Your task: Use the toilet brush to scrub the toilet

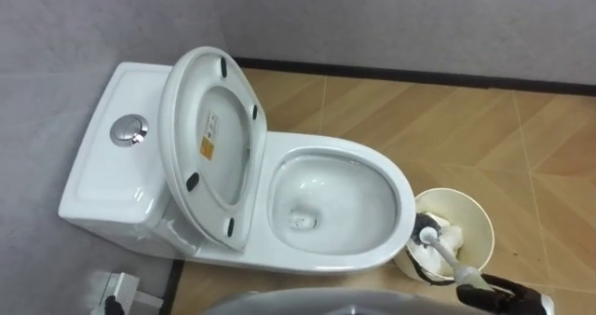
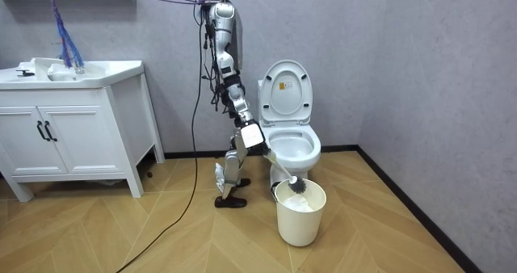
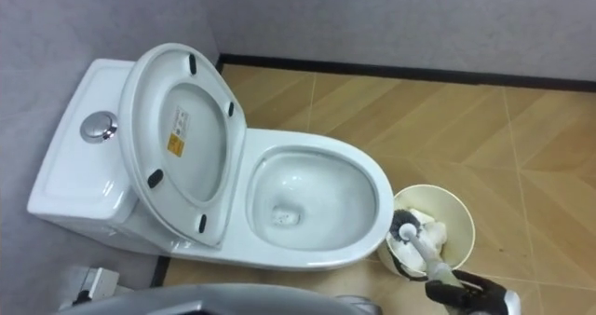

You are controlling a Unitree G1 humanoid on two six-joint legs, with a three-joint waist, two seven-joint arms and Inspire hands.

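Observation:
The white toilet (image 1: pixel 395 181) stands with its seat and lid (image 1: pixel 212 143) raised against the tank; a little water lies in the bowl. My right hand (image 1: pixel 510 301) comes in from the lower right, shut on the white handle of the toilet brush (image 1: pixel 445 253). The brush's black head (image 1: pixel 427 232) is inside the rim of a cream bin (image 1: pixel 486 226) just right of the bowl, over white paper. In the room view I stand at the toilet's side with that hand (image 2: pixel 253 136) lowered and the brush (image 2: pixel 284 174) slanting down into the bin (image 2: pixel 300 216).
A round chrome flush button (image 1: pixel 128 130) sits on the tank. A small white fitting (image 1: pixel 118 287) is on the wall at lower left. A white vanity cabinet (image 2: pixel 73 119) stands behind me. Wood floor (image 1: pixel 484 129) lies open beyond the bin, ending at a dark skirting board.

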